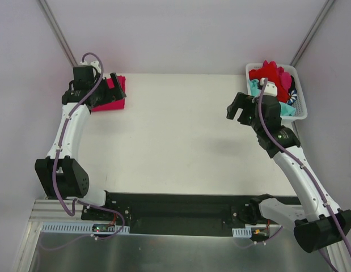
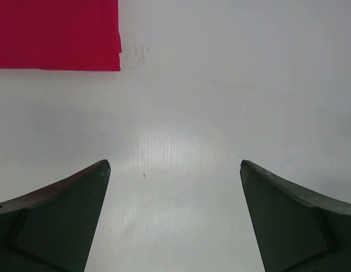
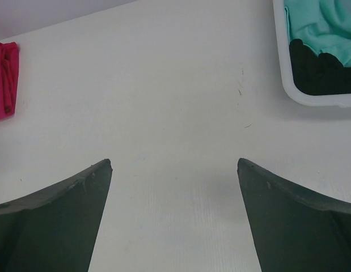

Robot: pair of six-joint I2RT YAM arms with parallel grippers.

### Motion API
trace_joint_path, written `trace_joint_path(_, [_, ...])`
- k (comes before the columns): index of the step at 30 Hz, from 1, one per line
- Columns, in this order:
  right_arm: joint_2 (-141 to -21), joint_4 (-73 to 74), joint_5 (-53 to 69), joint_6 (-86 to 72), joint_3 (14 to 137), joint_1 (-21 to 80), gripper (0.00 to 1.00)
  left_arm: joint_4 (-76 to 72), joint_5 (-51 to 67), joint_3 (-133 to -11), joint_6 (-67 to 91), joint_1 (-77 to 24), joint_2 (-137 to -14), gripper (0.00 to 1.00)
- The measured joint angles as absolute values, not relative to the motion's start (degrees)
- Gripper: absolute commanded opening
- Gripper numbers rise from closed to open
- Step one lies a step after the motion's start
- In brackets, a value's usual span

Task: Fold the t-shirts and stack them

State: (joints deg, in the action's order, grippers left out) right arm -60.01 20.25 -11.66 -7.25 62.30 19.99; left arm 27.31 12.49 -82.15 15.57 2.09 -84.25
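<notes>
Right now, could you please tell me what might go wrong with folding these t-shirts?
The open left gripper hovers beside the folded pink t-shirt; a careless sweep could rumple it. The t-shirts in the basket lie heaped together, so the open right gripper might lift several, or drag the basket.

Magenta-pink t-shirt (image 1: 114, 97), red t-shirt (image 1: 269, 72), teal t-shirt (image 3: 322, 22), white basket (image 3: 282, 62) and white table (image 1: 181, 130)
</notes>
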Motion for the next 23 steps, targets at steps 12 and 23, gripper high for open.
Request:
trace_joint_path(12, [-59.2,20.0,-11.8,-1.3,63.9,20.0,0.96,34.9,19.7,-88.3,15.8,5.0,-83.9,0.99])
trace_joint_path(23, [-58.4,20.7,-12.3,-1.4,64.8,20.1,0.96,36.3,25.5,-88.4,16.8,6.8,-83.9,0.99])
